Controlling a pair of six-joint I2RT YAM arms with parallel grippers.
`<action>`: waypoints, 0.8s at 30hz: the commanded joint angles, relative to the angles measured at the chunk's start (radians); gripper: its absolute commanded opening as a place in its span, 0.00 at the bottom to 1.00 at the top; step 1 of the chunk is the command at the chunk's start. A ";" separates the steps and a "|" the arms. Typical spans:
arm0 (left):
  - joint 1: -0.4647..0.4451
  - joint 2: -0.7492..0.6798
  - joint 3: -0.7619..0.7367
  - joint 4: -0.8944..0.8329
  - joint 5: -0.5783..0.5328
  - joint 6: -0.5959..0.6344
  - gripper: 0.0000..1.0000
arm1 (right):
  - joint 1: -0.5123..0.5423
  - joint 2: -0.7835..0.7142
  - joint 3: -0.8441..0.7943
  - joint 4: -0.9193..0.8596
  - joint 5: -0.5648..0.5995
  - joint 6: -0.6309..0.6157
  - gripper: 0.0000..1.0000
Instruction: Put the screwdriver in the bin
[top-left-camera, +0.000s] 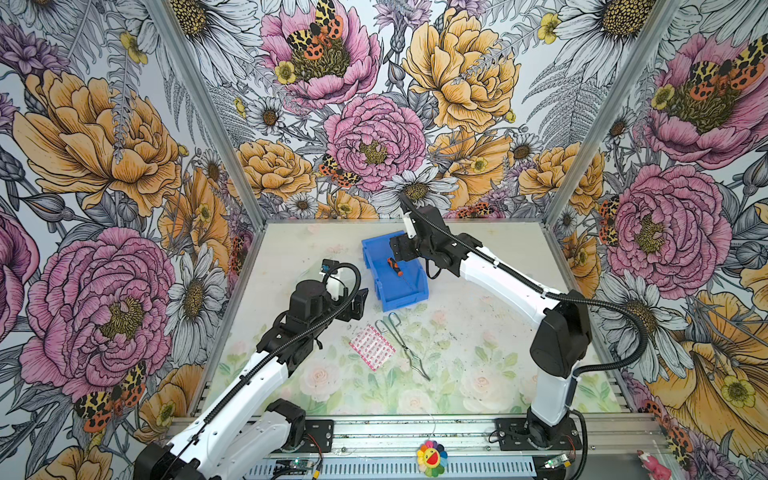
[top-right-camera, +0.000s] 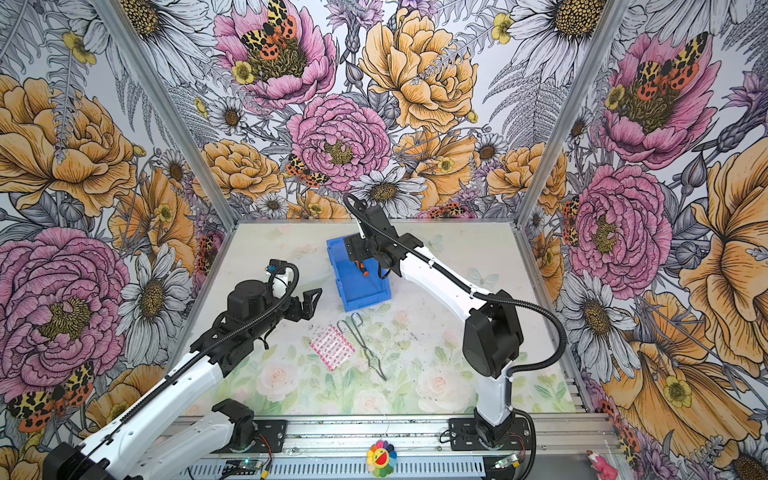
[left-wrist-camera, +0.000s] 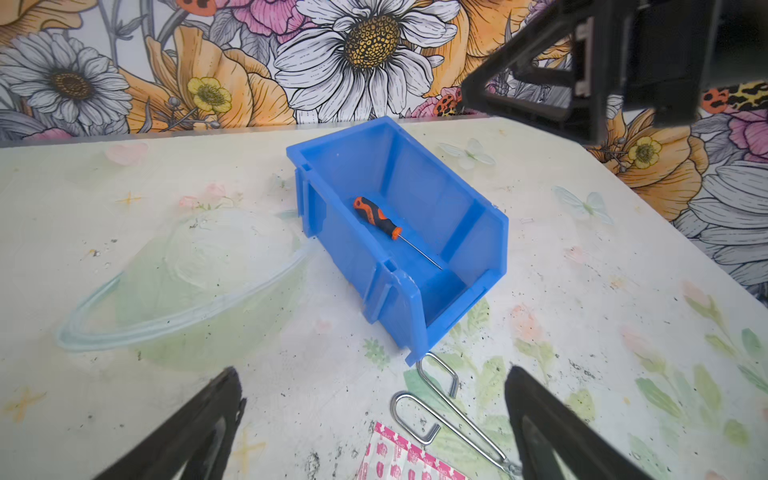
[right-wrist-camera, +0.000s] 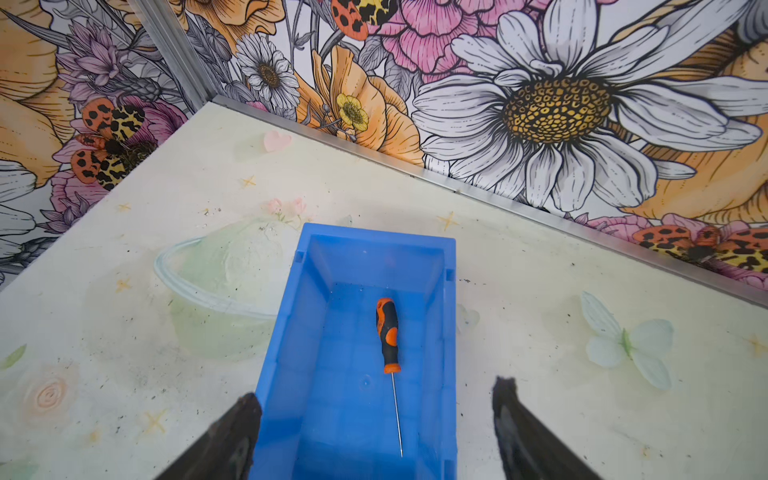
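Note:
The screwdriver (top-left-camera: 394, 266) (top-right-camera: 364, 270), orange-and-black handle with a thin silver shaft, lies flat on the floor of the blue bin (top-left-camera: 405, 301) (top-right-camera: 368, 300) at the back middle of the table. Nothing touches it. My right gripper (top-left-camera: 392, 255) (top-right-camera: 356, 253) hovers above the bin's rear half, open and holding nothing. In the right wrist view the screwdriver (right-wrist-camera: 387, 332) lies lengthwise in the bin (right-wrist-camera: 282, 353), below the spread gripper (right-wrist-camera: 376, 399). My left gripper (top-left-camera: 359, 301) (top-right-camera: 311, 301) (left-wrist-camera: 372, 382) stands open left of the bin, holding nothing. The left wrist view shows the screwdriver (left-wrist-camera: 377, 217) inside the bin (left-wrist-camera: 415, 183).
Metal wire tongs (top-left-camera: 405, 345) (top-right-camera: 368, 347) (left-wrist-camera: 449, 411) lie just in front of the bin, next to a pink-and-white packet (top-left-camera: 372, 347) (top-right-camera: 332, 347) (left-wrist-camera: 399, 457). A pale shape is printed on the table left of the bin. Floral walls close in three sides.

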 joint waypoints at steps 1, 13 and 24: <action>0.006 -0.069 -0.018 -0.125 -0.082 -0.054 0.99 | 0.008 -0.103 -0.101 0.030 0.010 -0.012 0.90; 0.052 -0.173 -0.065 -0.153 -0.250 -0.032 0.99 | -0.018 -0.557 -0.584 0.102 0.170 -0.036 1.00; 0.283 -0.072 -0.179 0.144 -0.096 -0.015 0.99 | -0.074 -1.001 -0.962 0.076 0.493 0.157 1.00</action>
